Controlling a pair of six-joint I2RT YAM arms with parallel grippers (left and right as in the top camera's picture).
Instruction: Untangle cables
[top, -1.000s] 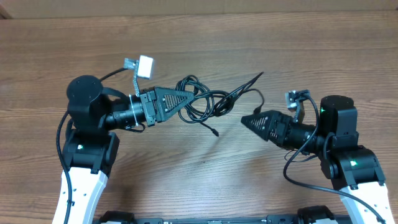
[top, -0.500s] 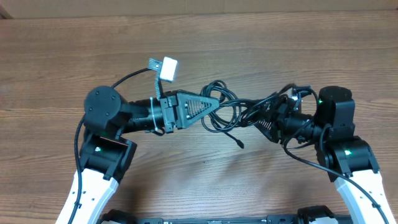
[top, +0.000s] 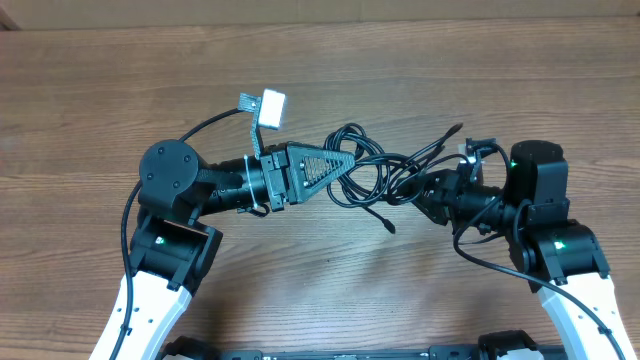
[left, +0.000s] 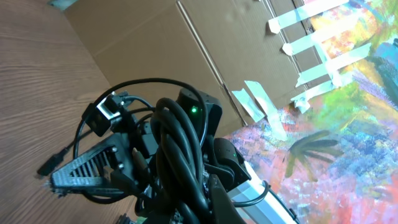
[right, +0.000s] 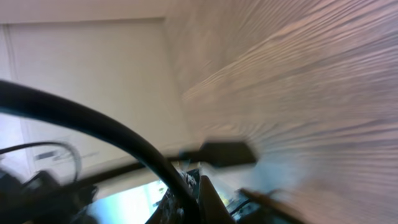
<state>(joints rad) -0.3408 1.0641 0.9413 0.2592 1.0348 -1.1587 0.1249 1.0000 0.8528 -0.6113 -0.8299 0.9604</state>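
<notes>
The cables (top: 372, 170) are a knot of thin black loops hanging between my two grippers above the table's middle. My left gripper (top: 350, 160) is shut on the knot's left side; in the left wrist view the strands (left: 180, 149) run down between its fingers (left: 214, 202). From the right, my right gripper (top: 415, 190) is shut on a strand, which in the right wrist view is a thick blurred cable (right: 124, 143) passing into its jaws (right: 193, 208). One plug end (top: 390, 228) dangles below the knot. Another end (top: 455, 130) sticks up to the right.
The wooden table (top: 320, 80) stretches behind the arms. A white tag (top: 271, 108) stands on the left wrist. The right arm (left: 199, 112) fills the middle of the left wrist view, with cardboard and a painted wall behind it.
The left arm carried the knot to the right. The right gripper stayed nearly in place and shut on a strand.
</notes>
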